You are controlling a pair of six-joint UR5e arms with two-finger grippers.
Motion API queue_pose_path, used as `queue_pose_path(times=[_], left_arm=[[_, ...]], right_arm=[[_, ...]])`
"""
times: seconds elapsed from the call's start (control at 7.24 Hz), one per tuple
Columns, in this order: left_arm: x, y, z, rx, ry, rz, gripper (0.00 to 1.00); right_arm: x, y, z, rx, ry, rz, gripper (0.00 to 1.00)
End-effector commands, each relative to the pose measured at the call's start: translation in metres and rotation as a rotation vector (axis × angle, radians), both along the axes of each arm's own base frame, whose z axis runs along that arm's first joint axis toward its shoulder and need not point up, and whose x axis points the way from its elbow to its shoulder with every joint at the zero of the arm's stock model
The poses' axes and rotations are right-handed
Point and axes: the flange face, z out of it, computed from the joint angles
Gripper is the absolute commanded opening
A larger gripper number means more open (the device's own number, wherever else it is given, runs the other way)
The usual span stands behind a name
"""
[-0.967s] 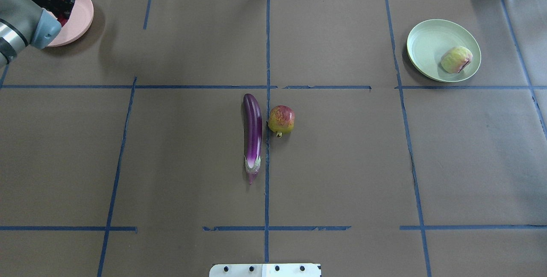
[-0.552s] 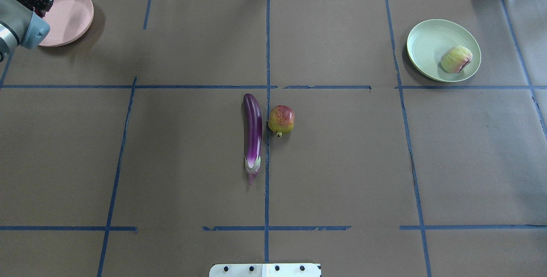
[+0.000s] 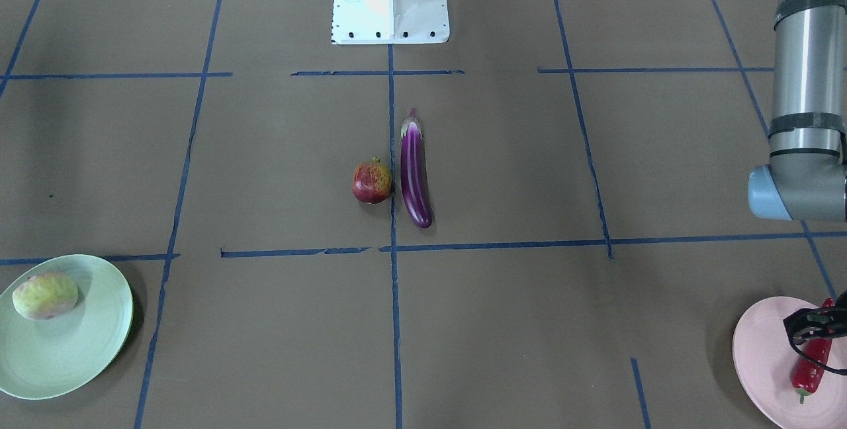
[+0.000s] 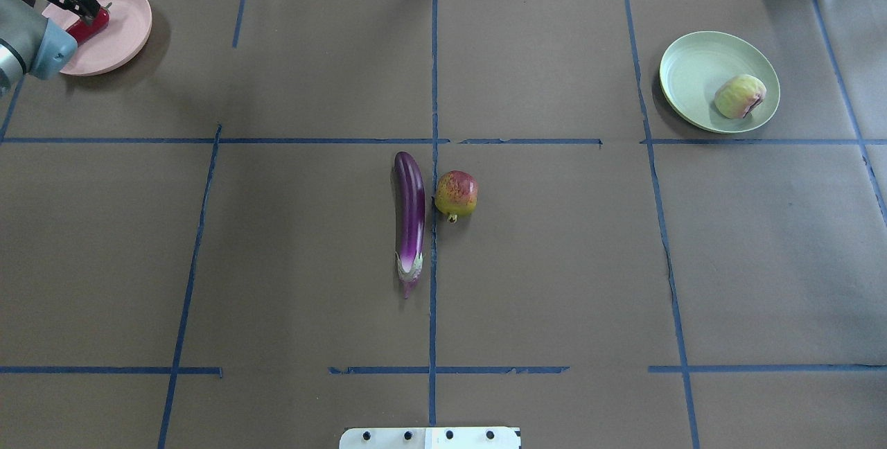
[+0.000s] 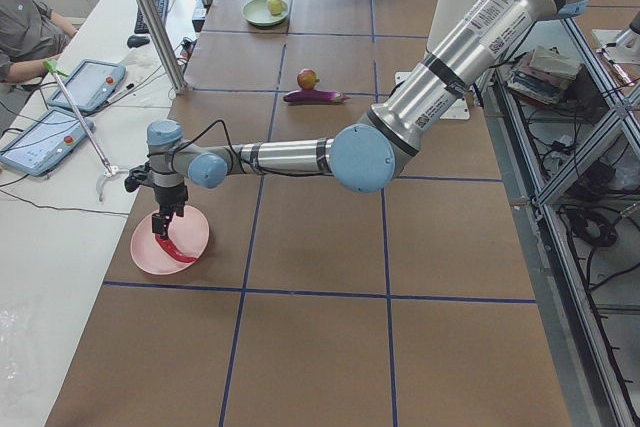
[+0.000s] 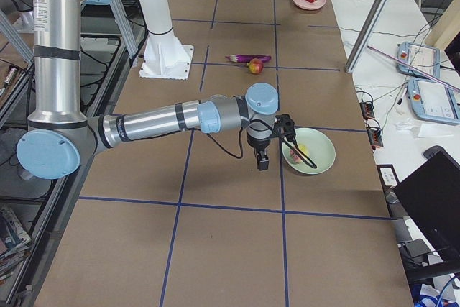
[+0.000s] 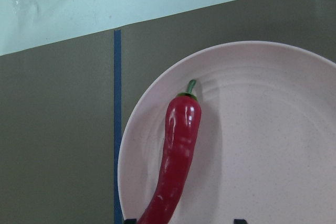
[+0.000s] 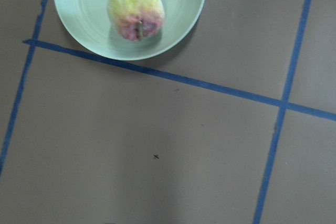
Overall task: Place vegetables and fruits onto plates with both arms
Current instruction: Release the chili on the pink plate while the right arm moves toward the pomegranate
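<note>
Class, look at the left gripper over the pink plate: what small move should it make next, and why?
Probably lift the left gripper straight up: the chili already lies on the pink plate, the jaws stand wider than it, and the eggplant waits.

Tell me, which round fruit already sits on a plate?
The pale yellow-green fruit with the pink blush, on the mint green plate. The red-and-yellow fruit lies on the table beside the eggplant.
</note>
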Motion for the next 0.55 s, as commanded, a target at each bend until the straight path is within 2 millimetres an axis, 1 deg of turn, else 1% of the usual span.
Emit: queue_pose_path(times=[0.0,0.14,0.28,0.41], left_arm=[[-0.003,0.026,-0.01,0.02,0.102,0.046,1.0],[0.0,0.028,-0.02,0.023,0.137,0.052,1.0],[0.002,0.028,-0.029,0.027,0.161,0.06,1.0],[0.002,0.029,-0.03,0.024,0.173,0.064,1.0]], right_arm=[[-0.068,-0.037,-0.082,-0.029,-0.067,0.032,1.0],[-0.116,-0.047,-0.122,-0.034,-0.086,0.016,1.0],[-0.182,-0.05,-0.165,-0.057,-0.083,0.018,1.0],[-0.262,-0.043,-0.219,-0.073,-0.061,0.065,1.0]])
